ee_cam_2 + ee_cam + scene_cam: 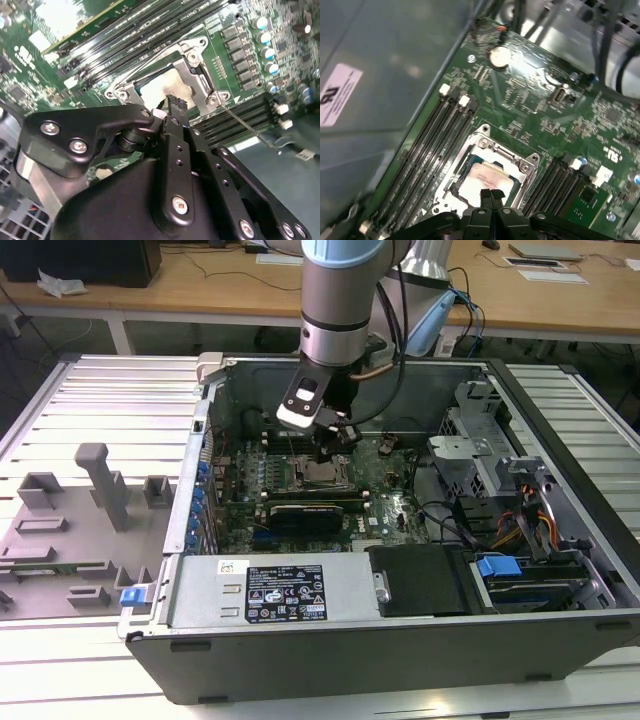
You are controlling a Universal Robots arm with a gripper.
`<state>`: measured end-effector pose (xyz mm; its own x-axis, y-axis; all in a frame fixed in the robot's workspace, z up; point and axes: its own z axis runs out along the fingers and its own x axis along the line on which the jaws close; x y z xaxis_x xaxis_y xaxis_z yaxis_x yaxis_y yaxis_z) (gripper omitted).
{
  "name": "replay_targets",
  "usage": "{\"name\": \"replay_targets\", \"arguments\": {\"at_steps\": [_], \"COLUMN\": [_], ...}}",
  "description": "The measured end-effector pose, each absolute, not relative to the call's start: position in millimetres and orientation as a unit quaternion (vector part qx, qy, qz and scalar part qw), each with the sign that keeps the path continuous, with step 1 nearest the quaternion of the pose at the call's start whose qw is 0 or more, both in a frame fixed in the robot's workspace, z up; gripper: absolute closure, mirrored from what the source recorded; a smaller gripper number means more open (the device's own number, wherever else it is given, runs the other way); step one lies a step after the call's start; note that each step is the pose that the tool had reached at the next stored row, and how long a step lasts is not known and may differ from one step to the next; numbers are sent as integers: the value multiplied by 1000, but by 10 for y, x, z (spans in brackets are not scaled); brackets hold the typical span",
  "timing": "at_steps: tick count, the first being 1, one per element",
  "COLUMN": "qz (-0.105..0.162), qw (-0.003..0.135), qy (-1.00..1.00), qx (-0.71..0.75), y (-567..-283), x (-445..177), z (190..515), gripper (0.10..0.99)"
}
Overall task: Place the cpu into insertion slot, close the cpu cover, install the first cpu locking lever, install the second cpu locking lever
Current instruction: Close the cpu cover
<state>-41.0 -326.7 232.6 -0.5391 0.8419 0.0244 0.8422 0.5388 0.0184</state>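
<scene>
- The gripper [490, 194] has its fingers pressed together with nothing pinched between them. In the first wrist view the two tips meet in a thin seam.
- The cpu [480, 177] is already down in the insertion slot [322, 477], with its pale top showing through the opening.
- The cpu cover [197, 65] looks folded down flat around the chip, the silvery frame sitting on all four sides. I'd call that step done, though I can't tell how tightly it's seated.
- The key relation is that the fingertips hang right over the socket's near edge, basically on top of the chip's rim. Whether they're touching it or just above, I can't say.
- In the exterior view the arm comes nearly straight down onto the socket in the middle of the green board [535, 110].
- A thin metal rod [242, 125] starts at the cover's corner, just beside the fingertips, and slants away across the memory slots [245, 111]. I'd guess that's one of the locking levers, not latched.
- Its long axis heads away from the socket rather than along the frame edge, so it sits off to the side of the closed tips, not under them.
- There's only one arm here, so no question of which is nearer.
</scene>
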Motion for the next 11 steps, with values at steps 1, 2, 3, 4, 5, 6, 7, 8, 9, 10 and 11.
{"name": "replay_targets", "arguments": {"at_steps": [1, 2, 3, 4, 5, 6, 7, 8, 9, 10, 11], "qz": [-14, -14, -14, -14, -13, -13, -13, -13, -13, -13, -13], "qw": [6, 7, 7, 7, 7, 7, 8, 8, 8, 8, 8], "qy": [-882, -890, -896, -903, -910, -915, -920, -924, -927, -930, -935], "qx": [-471, -456, -444, -430, -415, -403, -392, -383, -375, -366, -354], "y": [-3267, -3267, -3267, -3267, -3267, -3267, -3267, -3267, -3267, -3267, -3267], "x": [-410, -411, -411, -410, -410, -411, -411, -410, -411, -410, -410], "z": [2325, 2325, 2323, 2323, 2322, 2321, 2320, 2320, 2319, 2319, 2318], "gripper": [980, 980, 980, 980, 980, 980, 980, 980, 980, 980, 980]}}
